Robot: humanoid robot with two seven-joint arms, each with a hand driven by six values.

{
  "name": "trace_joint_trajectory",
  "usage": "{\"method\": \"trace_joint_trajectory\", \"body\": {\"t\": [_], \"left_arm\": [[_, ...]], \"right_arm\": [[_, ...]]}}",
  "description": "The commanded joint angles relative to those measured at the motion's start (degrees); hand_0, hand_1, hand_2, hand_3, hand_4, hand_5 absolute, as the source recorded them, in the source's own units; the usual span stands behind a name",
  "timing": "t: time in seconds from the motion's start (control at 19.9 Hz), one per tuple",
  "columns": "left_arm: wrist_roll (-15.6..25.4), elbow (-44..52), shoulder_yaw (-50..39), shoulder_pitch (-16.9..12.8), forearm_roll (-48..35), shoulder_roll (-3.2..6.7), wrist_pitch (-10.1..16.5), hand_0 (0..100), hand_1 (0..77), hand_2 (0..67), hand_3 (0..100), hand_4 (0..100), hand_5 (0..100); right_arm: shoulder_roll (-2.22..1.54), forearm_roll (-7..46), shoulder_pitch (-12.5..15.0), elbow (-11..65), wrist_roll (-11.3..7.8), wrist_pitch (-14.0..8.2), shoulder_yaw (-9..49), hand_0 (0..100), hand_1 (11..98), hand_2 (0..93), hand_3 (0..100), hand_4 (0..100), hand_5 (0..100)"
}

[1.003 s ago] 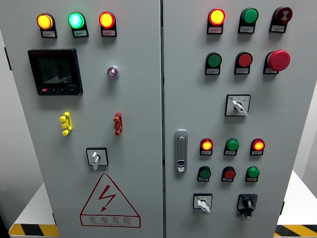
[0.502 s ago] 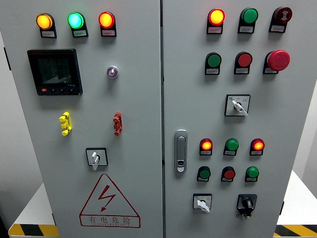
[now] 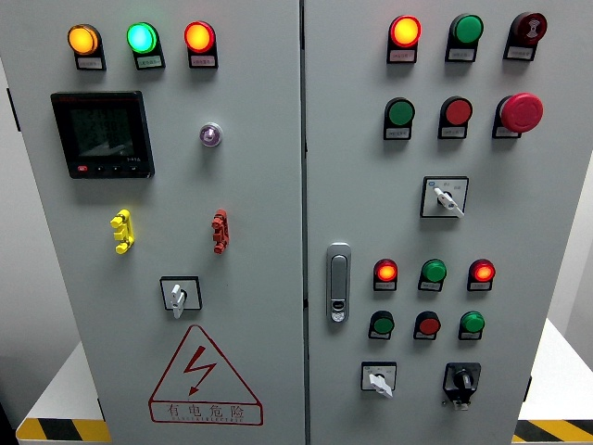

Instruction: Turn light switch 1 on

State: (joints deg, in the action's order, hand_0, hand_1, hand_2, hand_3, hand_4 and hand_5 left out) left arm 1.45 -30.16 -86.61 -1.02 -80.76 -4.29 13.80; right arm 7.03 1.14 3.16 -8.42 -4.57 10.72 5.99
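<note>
Grey control cabinet (image 3: 259,185) faces the camera, doors closed. Neither robot hand appears in view, so their state cannot be told. Which control is light switch 1 cannot be determined; labels are illegible. Rotary selector switches sit at lower left door (image 3: 179,295) and right door (image 3: 446,197).

- An industrial or electrical training setting: a grey control cabinet (image 3: 259,185) fills the frame.
- Lit indicator lamps (image 3: 141,38) sit upper left, a red emergency stop button (image 3: 522,112) upper right.
- A high-voltage warning triangle (image 3: 204,375) and hazard-striped floor edges (image 3: 60,430) sit at the bottom.
</note>
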Motion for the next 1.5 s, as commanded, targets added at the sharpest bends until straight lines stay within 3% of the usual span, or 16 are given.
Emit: {"method": "trace_joint_trajectory", "body": {"t": [0.0, 0.15, 0.35, 0.45, 0.7, 0.85, 1.1, 1.2, 1.3, 1.45], "left_arm": [[1.01, -8.31, -0.93, -1.61, -0.01, 0.16, 0.00, 0, 11.8, 2.5, 0, 16, 10], [1.80, -19.55, -1.02, -4.16, -0.01, 0.51, 0.00, 0, 15.0, 7.0, 8, 28, 21], [1.72, -36.33, -3.21, -6.71, -0.27, 1.04, 0.00, 0, 18.0, 10.8, 16, 38, 26], [1.63, -44.42, -3.48, -7.68, -0.45, 1.39, 0.00, 0, 20.0, 13.9, 26, 46, 30], [0.49, -60.34, -6.11, -8.21, -0.71, 1.39, 0.00, 0, 22.3, 17.7, 40, 57, 35], [0.14, -66.50, -7.17, -7.77, -2.20, 1.56, 0.00, 0, 23.4, 18.9, 43, 60, 37], [-0.65, -69.42, -8.31, -3.38, -4.93, 1.74, -0.09, 0, 26.5, 20.2, 51, 67, 45], [-1.97, -69.68, -8.49, -1.36, -4.93, 2.00, -0.09, 0, 28.9, 23.9, 57, 76, 56], [-2.24, -69.68, -8.58, 0.92, -4.93, 2.09, -0.18, 0, 30.9, 26.2, 61, 81, 61], [-4.95, -69.60, -9.63, 4.70, -4.93, 1.48, -0.18, 0, 36.6, 28.5, 73, 91, 70]], "right_arm": [[0.00, 0.00, 0.00, 0.07, 0.00, 0.00, -0.02, 0, 19.8, 0.0, 20, 19, 11], [0.00, 0.00, 0.00, -0.02, 0.00, 0.00, 0.07, 0, 19.9, 0.0, 20, 19, 11], [0.00, 0.00, 0.00, 0.07, 0.00, 0.00, 0.07, 0, 19.9, 0.0, 20, 19, 11], [0.00, 0.00, 0.00, -0.02, 0.00, 0.00, -0.02, 0, 19.8, 0.0, 20, 19, 11], [0.00, 0.00, 0.00, -0.02, 0.00, 0.00, -0.02, 0, 19.8, 0.0, 20, 19, 11], [0.00, 0.00, 0.00, 0.07, 0.00, 0.00, 0.07, 0, 19.8, 0.0, 20, 19, 11], [0.00, 0.00, 0.00, -0.02, 0.00, 0.00, -0.02, 0, 19.3, 0.0, 20, 19, 11], [0.00, 0.00, 0.00, -0.02, 0.00, 0.00, -0.02, 0, 19.6, 0.0, 20, 19, 11], [0.00, 0.00, 0.00, -0.02, 0.00, 0.00, 0.07, 0, 19.7, 0.0, 20, 19, 11], [0.00, 0.00, 0.00, 0.07, 0.00, 0.00, -0.02, 0, 19.3, 0.0, 20, 19, 11]]}}
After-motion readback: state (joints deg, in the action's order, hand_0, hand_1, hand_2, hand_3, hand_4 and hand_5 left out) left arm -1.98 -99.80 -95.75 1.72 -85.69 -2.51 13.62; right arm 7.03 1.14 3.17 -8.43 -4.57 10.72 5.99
